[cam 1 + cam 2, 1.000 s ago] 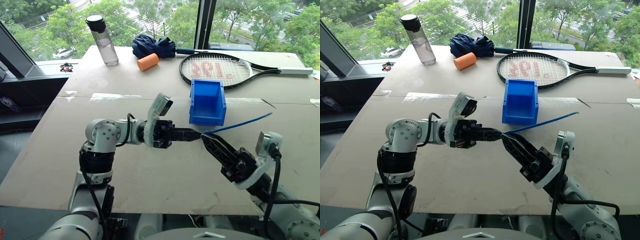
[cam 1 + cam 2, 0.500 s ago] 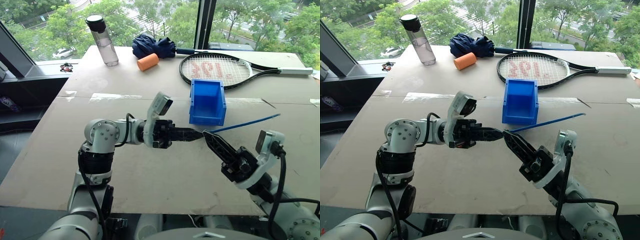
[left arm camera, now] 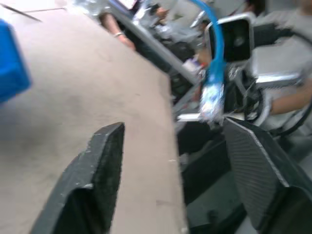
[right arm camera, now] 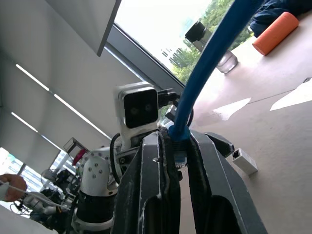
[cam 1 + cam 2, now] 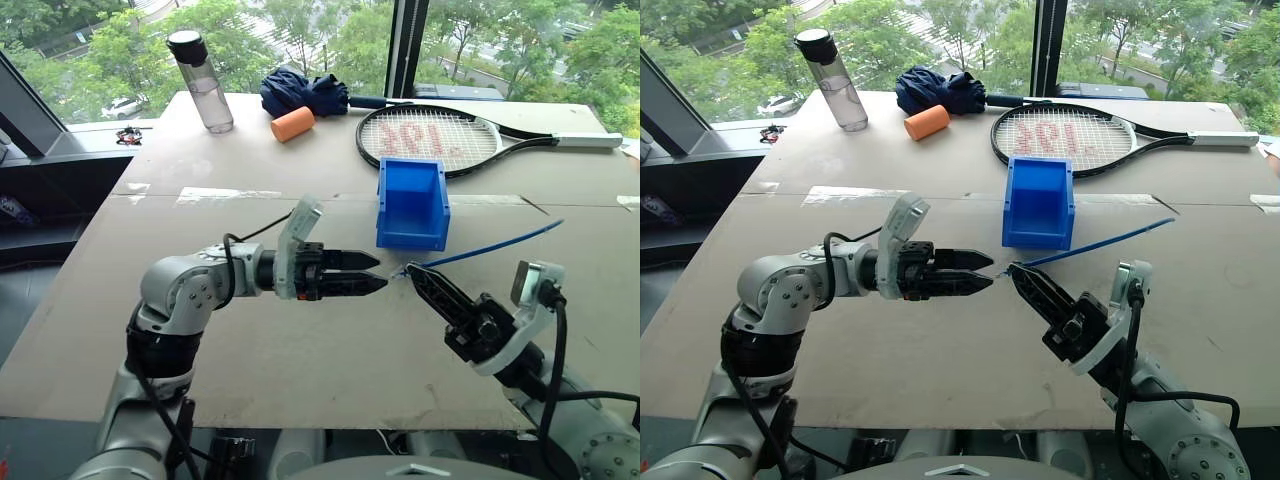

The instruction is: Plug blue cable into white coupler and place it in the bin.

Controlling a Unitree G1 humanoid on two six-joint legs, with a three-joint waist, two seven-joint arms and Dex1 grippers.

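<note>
Brown board table point(image 5: 300, 180) by big windows. The right gripper point(image 5: 412, 272) pinches the blue cable point(image 5: 490, 248) tight. The left gripper point(image 5: 375, 273), wide open and empty, sits just beside its plug.

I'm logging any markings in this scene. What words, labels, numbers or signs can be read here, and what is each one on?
Tennis racket: a red stencilled mark on the strings; it looks like a logo, not clearly readable as letters or digits.
Water bottle: no readable label.
Bin: no marking visible.
Blue cable: no print legible.
No other text can be made out.
</note>
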